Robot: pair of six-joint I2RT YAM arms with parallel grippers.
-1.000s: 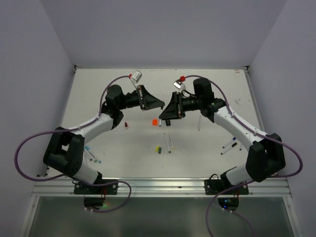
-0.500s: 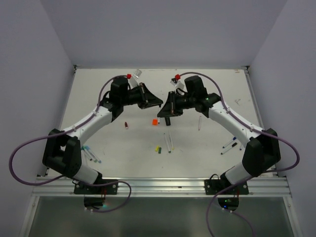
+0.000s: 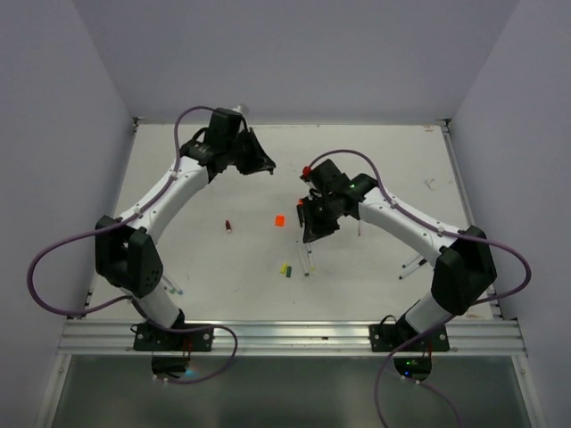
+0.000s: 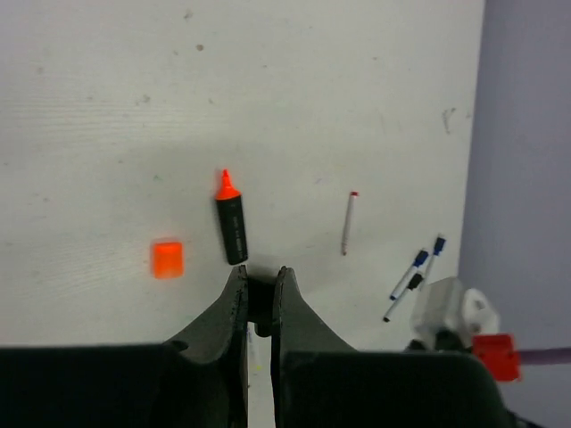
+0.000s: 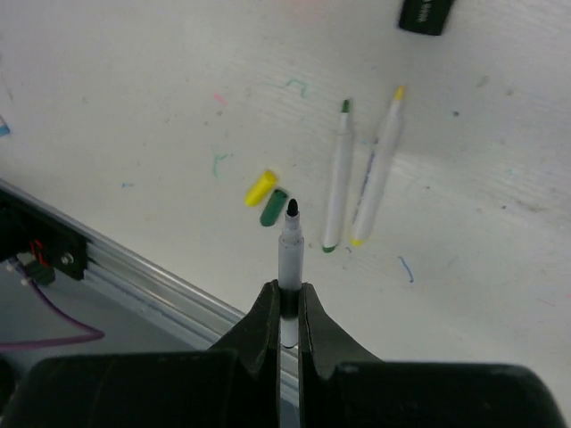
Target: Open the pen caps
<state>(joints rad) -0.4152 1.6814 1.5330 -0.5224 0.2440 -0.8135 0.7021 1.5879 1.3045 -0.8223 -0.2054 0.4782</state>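
Your left claw point(image 4: 259, 283) is pinching a black cap point(image 4: 260, 303) | your right claw point(image 5: 287, 290) is pinching an uncapped black-tipped pen point(image 5: 290, 250)

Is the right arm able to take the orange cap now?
Probably not yet. The right gripper is shut on a white pen, so its fingers are busy. The orange cap itself lies uncovered on the table, close by.
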